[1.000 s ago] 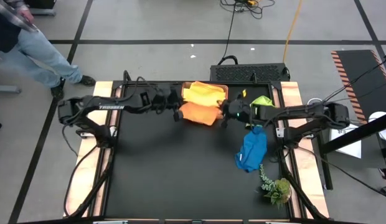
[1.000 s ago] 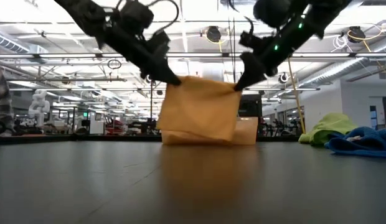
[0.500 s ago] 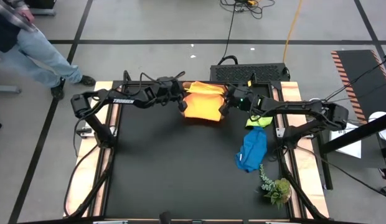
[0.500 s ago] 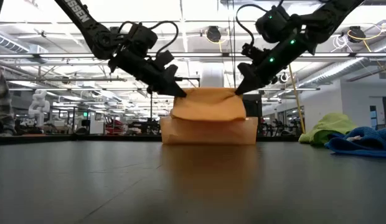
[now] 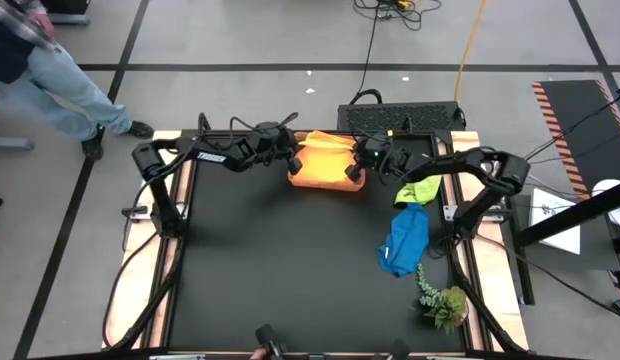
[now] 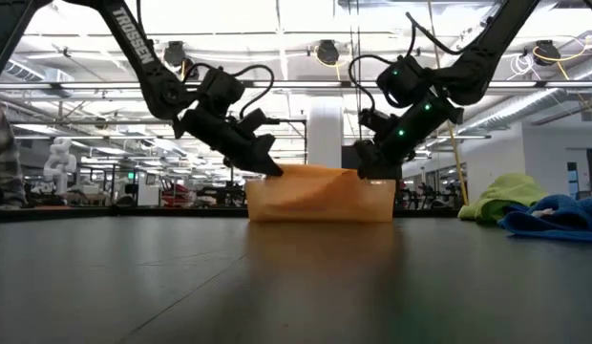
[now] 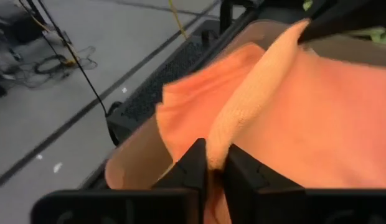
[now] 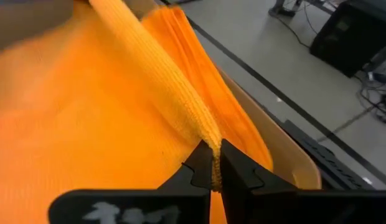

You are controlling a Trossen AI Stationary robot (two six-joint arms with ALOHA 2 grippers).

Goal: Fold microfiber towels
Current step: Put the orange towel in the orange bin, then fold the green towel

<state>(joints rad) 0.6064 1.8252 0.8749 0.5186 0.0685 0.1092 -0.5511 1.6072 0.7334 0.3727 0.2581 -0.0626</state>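
1. Nearest the camera side, a plant sprig was recorded at the table's right front, untouched; beyond it lay the blue towel, then the lime green towel, both unfolded.
2. At the far edge, an orange towel was held over the tan tray; setting a folded towel down was judged the step in hand.
3. The left gripper and right gripper were each pinched on an upper corner; release of both was judged next.
4. The clamped hem was shown closest in the wrist views; the remaining towels only in the high and low views.
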